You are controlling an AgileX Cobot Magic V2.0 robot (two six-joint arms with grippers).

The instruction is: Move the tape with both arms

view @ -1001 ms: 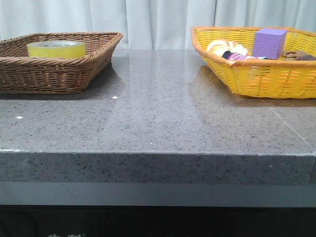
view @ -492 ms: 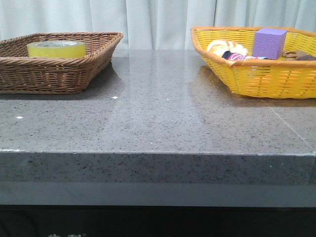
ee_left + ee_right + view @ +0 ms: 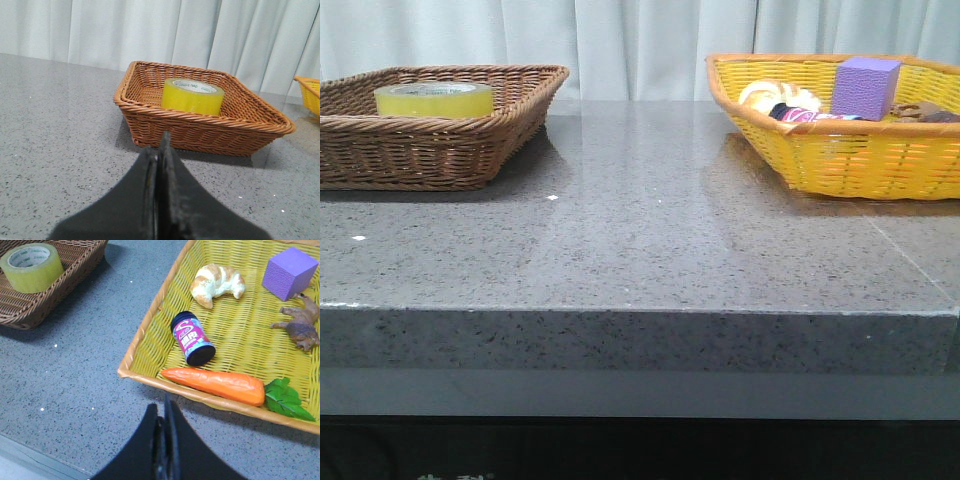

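Over on the left, a brown wicker basket [image 3: 440, 130] sits on the grey speckled counter [image 3: 640, 240], and the tape [image 3: 434, 99] lies flat inside it, toward the back, its yellow-green roll showing above the rim. From the left wrist view the left end effector [image 3: 160, 150] hangs above the bare counter in front of that basket, well apart from the tape, its two black fingers pressed together with nothing between them. The middle stretch of the counter separates the two baskets.

On the right stands a yellow basket [image 3: 840, 150]. Inside it I can see a purple cube [image 3: 291, 273], a croissant [image 3: 217, 284], a small jar with a pink label [image 3: 192, 338] lying on its side, a carrot [image 3: 215, 385] with green leaves [image 3: 286, 399] along the near rim, and a small toy animal [image 3: 300, 326] beside the cube. The right end effector [image 3: 163, 412] hovers over the counter just outside the yellow basket's near edge, its fingers likewise closed together and holding nothing. Pale curtains [image 3: 640, 40] hang behind everything.
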